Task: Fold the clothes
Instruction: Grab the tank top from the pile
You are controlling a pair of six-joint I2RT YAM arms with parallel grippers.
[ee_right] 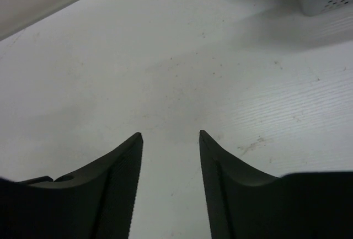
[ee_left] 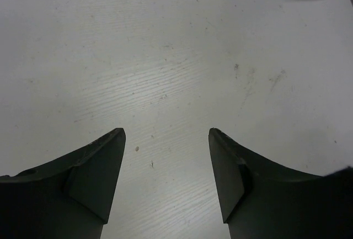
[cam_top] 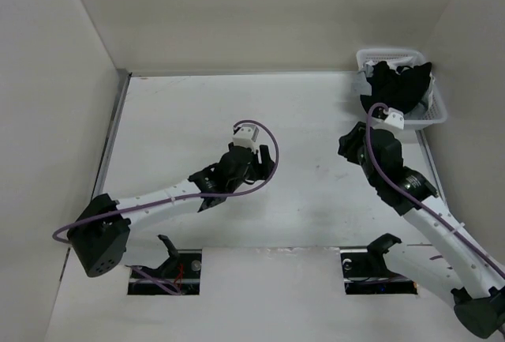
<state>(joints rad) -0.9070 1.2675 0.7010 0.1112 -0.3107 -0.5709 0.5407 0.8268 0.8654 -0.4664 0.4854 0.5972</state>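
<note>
Black T-shirt (cam_top: pixel 402 85) sits bunched in white basket (cam_top: pixel 439 114), counter's far right corner, just beyond my right end effector (ee_right: pixel 171 139). Left end effector (ee_left: pixel 166 134) well apart. Both released, empty.

I see the black fabric T-shirt (cam_top: pixel 402 85) bunched in the white plastic basket (cam_top: pixel 439 113) at the white table's (cam_top: pixel 308 113) far right corner, my right arm (cam_top: pixel 390 164) just beside it.
</note>
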